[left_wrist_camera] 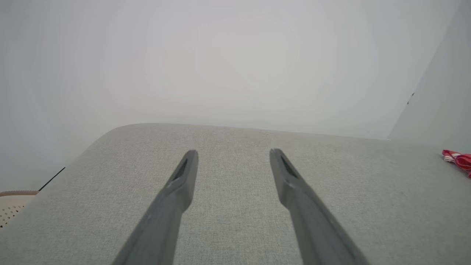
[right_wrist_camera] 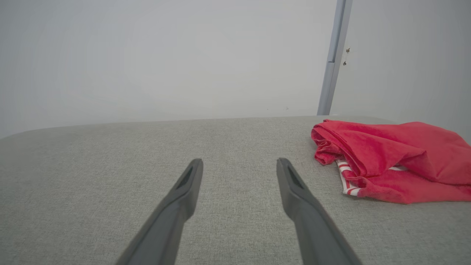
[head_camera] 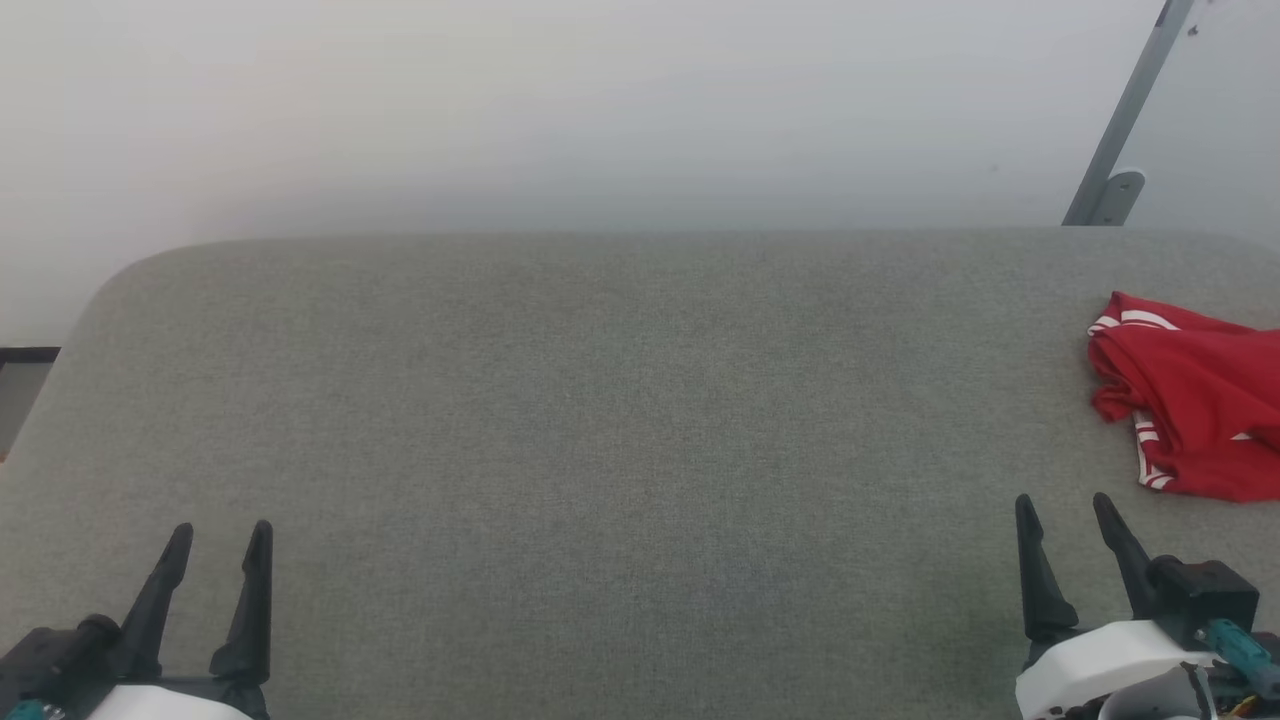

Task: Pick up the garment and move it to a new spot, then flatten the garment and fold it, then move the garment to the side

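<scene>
Red and soft, the crumpled jersey-like garment (head_camera: pixel 1190 400) with its white, red-striped trim bands sits bunched at the right edge of the head view, about halfway down and partly cut off by the frame, on the grey-green woven padded surface (head_camera: pixel 600 400). Down at the lower left, the left gripper (head_camera: pixel 222 530) points its two long dark fingers up the frame, spread wide with nothing between them, and its wrist view has the garment (left_wrist_camera: pixel 458 160) as a small red scrap at the far right edge, well apart. At the lower right, the right gripper (head_camera: pixel 1061 500) stands spread just as wide and holds nothing, with the garment up and to its right, near but not touching. In the right wrist view the heap (right_wrist_camera: pixel 386 158) fills the right middle, a striped band peeking out under a red fold. A slanted grey metal strut (head_camera: pixel 1125 120) climbs the pale wall (head_camera: pixel 500 100) at the upper right.
</scene>
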{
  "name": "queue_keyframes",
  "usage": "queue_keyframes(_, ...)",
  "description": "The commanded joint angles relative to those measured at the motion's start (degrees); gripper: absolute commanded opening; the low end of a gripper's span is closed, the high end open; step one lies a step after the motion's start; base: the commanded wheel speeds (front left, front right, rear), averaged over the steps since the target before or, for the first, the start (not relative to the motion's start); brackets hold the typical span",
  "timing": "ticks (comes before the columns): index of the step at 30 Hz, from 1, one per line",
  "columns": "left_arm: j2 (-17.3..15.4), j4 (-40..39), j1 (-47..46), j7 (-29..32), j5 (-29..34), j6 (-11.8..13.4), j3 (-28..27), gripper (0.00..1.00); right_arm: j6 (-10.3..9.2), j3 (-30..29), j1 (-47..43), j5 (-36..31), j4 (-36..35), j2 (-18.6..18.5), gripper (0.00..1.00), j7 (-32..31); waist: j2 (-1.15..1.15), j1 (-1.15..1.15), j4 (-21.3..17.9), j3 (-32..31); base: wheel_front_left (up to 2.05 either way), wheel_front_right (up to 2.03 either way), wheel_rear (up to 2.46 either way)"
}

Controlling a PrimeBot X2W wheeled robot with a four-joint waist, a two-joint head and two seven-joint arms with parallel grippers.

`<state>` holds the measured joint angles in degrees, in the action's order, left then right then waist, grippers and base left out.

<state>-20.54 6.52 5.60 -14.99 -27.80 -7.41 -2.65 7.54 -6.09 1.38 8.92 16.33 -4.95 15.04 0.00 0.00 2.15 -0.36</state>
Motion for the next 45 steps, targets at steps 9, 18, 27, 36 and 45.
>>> queue_keyframes(9,1.7,1.2,0.5,0.1,-0.3,0.0,1.1,0.00,0.00,0.3,-0.9,0.4,2.2,0.6,0.00,-0.1,0.00,0.00,-0.1,-0.1,0.00,0.00,0.00)
queue_keyframes(18,3.6,1.9,-1.1,2.7,-8.3,0.0,0.6,0.00,-0.01,-0.2,0.2,10.5,1.9,0.7,0.00,-3.1,0.00,0.00,-0.2,-0.1,0.00,0.00,0.00)
queue_keyframes(27,5.1,2.5,-2.4,4.7,-14.7,0.0,0.1,0.00,-0.01,0.0,0.6,18.8,1.2,0.9,0.00,-5.0,0.00,0.00,-0.4,0.0,0.00,0.00,0.00)
queue_keyframes(36,6.7,3.1,-3.7,6.9,-21.3,0.0,-0.4,0.00,-0.02,0.0,1.2,27.2,0.6,1.0,0.00,-7.1,0.00,0.00,-0.5,0.0,0.00,0.00,0.00)
queue_keyframes(45,8.1,3.7,-4.8,8.9,-27.1,0.0,-0.9,0.00,-0.03,-0.1,1.8,34.8,0.2,1.2,0.00,-9.1,0.00,0.00,-0.7,0.1,0.00,0.00,0.00)
